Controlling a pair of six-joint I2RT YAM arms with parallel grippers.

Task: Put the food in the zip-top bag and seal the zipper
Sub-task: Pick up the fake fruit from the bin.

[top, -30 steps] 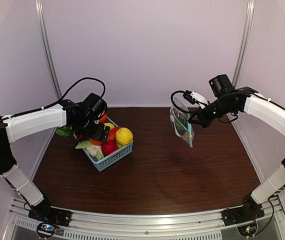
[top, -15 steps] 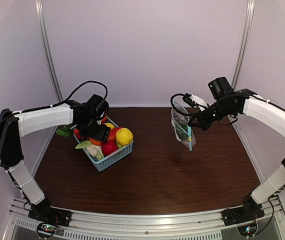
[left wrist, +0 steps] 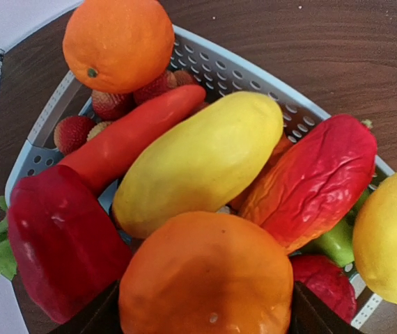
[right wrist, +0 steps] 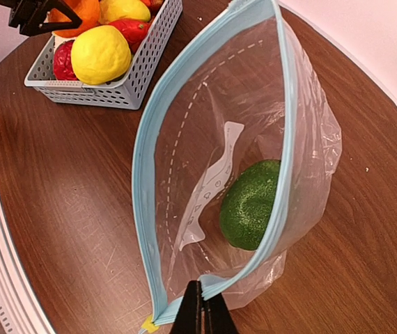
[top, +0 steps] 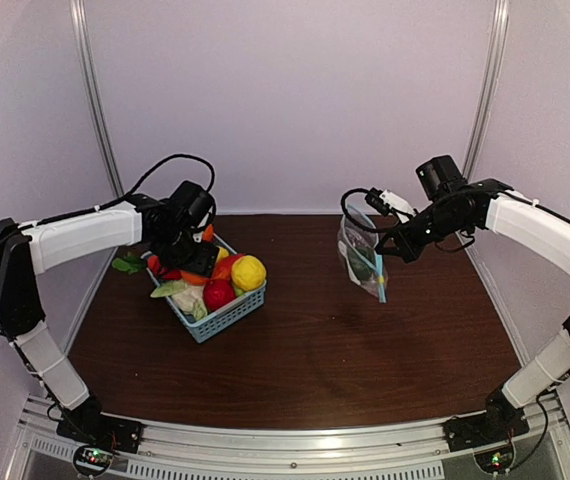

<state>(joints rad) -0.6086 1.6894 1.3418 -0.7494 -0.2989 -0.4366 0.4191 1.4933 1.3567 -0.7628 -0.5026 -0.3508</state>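
Note:
My left gripper [top: 187, 262] hangs over the light-blue basket [top: 227, 315] and is shut on a round orange fruit [left wrist: 205, 278], which fills the span between its fingers. Under it in the basket [left wrist: 233, 69] lie a long yellow fruit [left wrist: 198, 160], a red pepper [left wrist: 59, 243], a wrinkled red piece [left wrist: 310, 181], a lemon [top: 248, 271] and another orange [left wrist: 118, 42]. My right gripper [right wrist: 202, 309] is shut on the light-blue zipper strip [right wrist: 143, 181] of the clear zip-top bag [top: 363, 255]. It holds the bag upright with its mouth gaping. A green round fruit [right wrist: 251, 205] sits inside.
A green leafy piece [top: 127, 264] lies on the brown table left of the basket. The basket also shows far left in the right wrist view [right wrist: 115, 94]. White walls stand close behind, and metal posts stand at the back corners.
My left gripper has shifted slightly over the basket, and has now closed on the orange fruit. My right gripper has moved the hanging bag a little.

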